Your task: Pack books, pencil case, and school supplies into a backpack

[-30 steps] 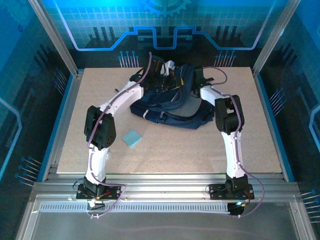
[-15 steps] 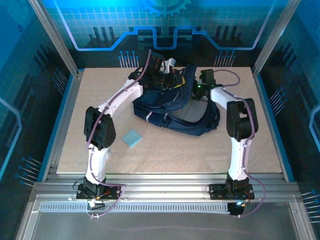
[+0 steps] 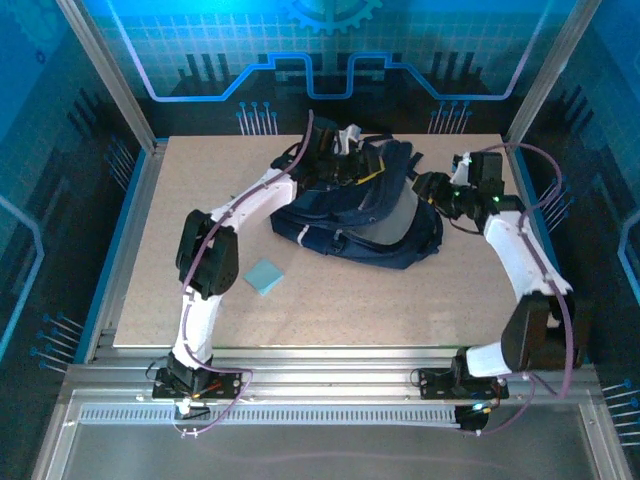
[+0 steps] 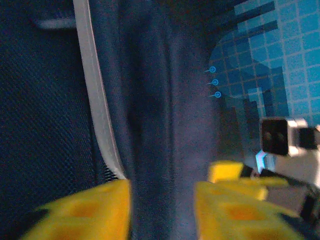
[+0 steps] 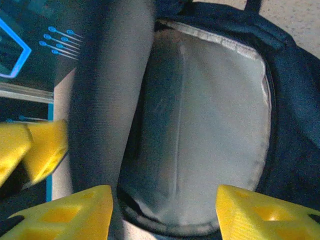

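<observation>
The right arm (image 3: 522, 252) had swung out rightward, its right gripper (image 3: 432, 186) released beside the backpack (image 3: 340, 228). The left gripper (image 3: 338, 163) stood parted astride the far rim, likely letting go.

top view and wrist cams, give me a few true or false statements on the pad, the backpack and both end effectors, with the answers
1. The light-blue pad lies on the table, apart from the backpack. True.
2. The pad sits on the right arm's side of the backpack. False: it lies toward the left arm's side, nearer the arm bases than the backpack is.
3. The right end effector is clamped shut. False: its fingers stand wide apart, facing the backpack.
4. The left end effector is at the backpack, with navy fabric running between its parted fingers. True.
</observation>
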You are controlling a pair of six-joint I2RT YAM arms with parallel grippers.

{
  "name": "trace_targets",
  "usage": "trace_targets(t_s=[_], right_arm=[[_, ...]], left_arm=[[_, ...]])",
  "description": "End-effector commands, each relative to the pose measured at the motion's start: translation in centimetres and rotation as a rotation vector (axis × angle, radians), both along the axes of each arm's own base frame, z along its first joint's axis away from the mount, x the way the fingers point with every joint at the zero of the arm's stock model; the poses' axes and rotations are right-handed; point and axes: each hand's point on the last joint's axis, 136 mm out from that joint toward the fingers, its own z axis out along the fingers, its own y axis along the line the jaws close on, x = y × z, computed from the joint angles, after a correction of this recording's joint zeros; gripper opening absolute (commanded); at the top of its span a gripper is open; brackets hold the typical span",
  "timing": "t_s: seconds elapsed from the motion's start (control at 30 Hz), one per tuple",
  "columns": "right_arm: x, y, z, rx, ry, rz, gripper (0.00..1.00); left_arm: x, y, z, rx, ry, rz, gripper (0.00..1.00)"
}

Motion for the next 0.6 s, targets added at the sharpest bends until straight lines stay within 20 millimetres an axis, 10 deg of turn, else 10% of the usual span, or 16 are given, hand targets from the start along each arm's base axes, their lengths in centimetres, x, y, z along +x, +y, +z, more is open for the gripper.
trace_targets(t_s=[0.0,0.1,0.57], right_arm=[[-3.8,0.7,-1.7,-0.065,0.058,0.051,0.59],[-5.7,1.6,-1.7,-0.106,0.056,0.068,0.61],[-8.9,12.6,-6.6,-0.145,0.145,0.102,0.55]], left_arm=[[0.3,-0.4,4.0,-0.061,-0.099,0.0,0.8],[-0.3,1.2,3.7,-0.039,-0.109,0.026,0.99],[-3.5,13.7,-7.3,0.093,0.076,0.357,0.99]])
